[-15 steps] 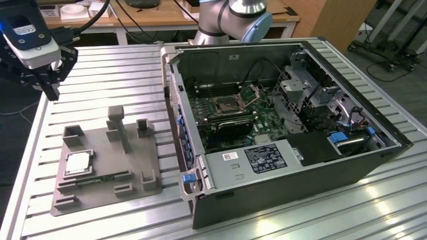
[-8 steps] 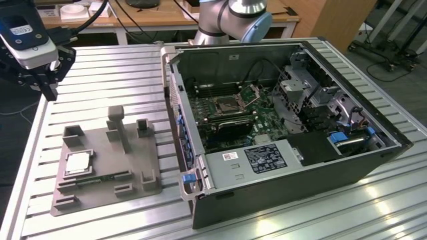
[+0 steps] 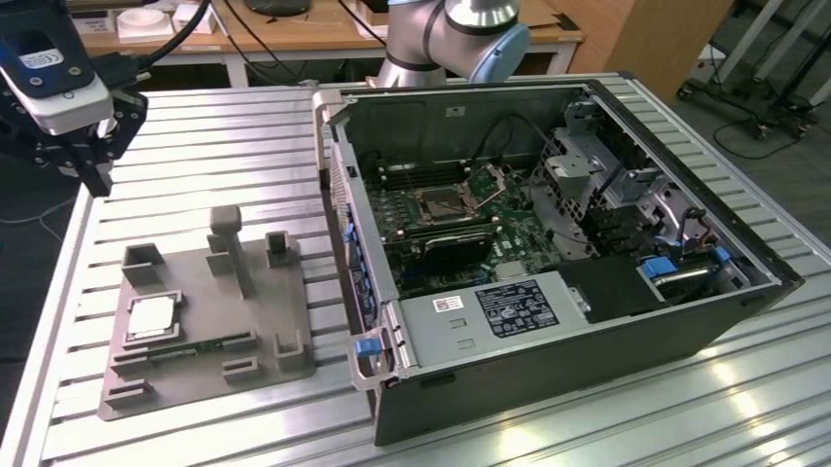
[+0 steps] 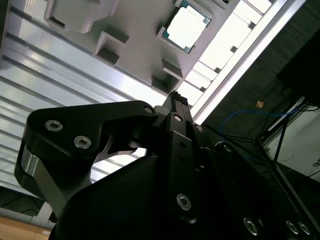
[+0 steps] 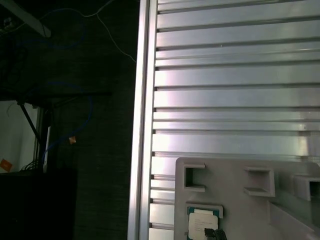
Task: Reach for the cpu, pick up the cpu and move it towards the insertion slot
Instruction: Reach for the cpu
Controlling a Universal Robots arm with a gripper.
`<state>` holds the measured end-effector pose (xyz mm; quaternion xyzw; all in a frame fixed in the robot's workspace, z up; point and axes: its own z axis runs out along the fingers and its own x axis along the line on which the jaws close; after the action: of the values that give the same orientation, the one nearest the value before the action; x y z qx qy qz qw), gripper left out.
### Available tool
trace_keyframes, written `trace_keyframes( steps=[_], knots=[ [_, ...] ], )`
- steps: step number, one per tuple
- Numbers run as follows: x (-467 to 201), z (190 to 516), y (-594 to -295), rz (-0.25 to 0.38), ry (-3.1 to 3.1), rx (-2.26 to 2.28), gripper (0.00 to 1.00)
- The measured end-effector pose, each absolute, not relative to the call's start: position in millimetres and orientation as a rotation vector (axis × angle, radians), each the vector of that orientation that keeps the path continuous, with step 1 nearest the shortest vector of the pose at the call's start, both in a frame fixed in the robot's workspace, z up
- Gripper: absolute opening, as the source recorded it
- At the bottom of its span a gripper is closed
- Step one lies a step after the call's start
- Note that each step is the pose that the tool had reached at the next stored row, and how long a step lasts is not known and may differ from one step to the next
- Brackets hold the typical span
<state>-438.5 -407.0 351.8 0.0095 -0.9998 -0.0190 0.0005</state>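
Gripper [image 3: 95, 180]: raised over the worktop [image 3: 195, 126] beyond the grey tray [image 3: 208, 379], closed | cpu [image 3: 152, 318]: flat in that tray's recess | insertion slot [image 3: 445, 204]: inside the open computer case [image 3: 585, 321], on the exterior view's right of the tray

cpu [image 5: 203, 224] cropped by the frame edge in the first wrist view. Claw [image 3: 96, 181] assembly partly cut at the exterior view's left edge; arm [image 3: 454, 34] cropped up top.

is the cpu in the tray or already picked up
In. The small square silver-topped cpu lies flat in a recess of the grey plastic tray, the black tool apart from it.
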Motion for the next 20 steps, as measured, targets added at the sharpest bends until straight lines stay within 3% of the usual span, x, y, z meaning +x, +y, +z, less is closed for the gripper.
trace_keyframes(
  steps=[20],
  knots=[
    [-440, 342, -423, -0.060, -3.140, 0.030, 0.11]
  ],
)
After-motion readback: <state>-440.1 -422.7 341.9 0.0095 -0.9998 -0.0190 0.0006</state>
